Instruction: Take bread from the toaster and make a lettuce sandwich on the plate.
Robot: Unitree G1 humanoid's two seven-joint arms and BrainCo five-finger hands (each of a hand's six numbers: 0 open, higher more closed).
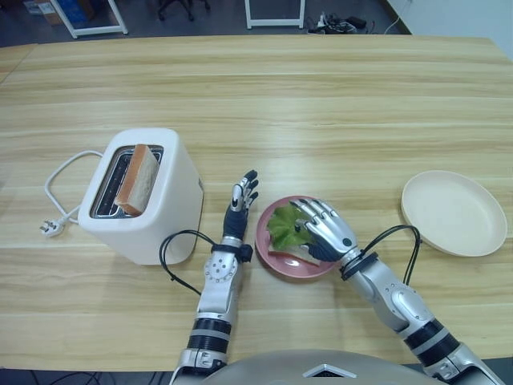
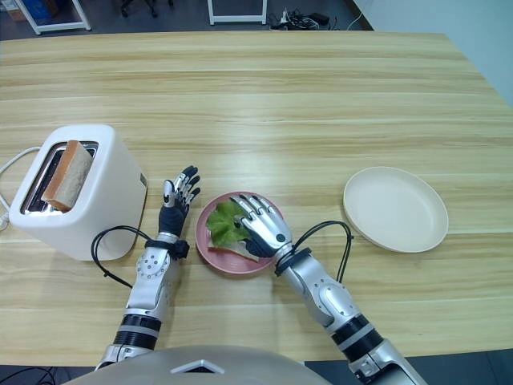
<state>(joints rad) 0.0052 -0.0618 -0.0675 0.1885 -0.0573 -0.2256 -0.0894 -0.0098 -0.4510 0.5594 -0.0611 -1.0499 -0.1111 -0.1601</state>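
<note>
I am holding my right robot hand (image 1: 325,228) palm down over the pink plate (image 1: 268,263), fingers stretched flat across the lettuce (image 1: 282,226) that is lying on a bread slice (image 2: 228,250). My left robot hand (image 1: 240,200) is hovering spread between this plate and the toaster (image 1: 172,200), where another slice (image 1: 140,180) is standing in the slot. A cream plate (image 1: 453,212) is sitting on the table (image 1: 321,120), well apart to the right.

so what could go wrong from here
The right hand lies on the lettuce on the pink plate; pulling away might drag it off. The left hand stands close beside the toaster; reaching for the bread slice standing in its slot could nudge the toaster.
</note>
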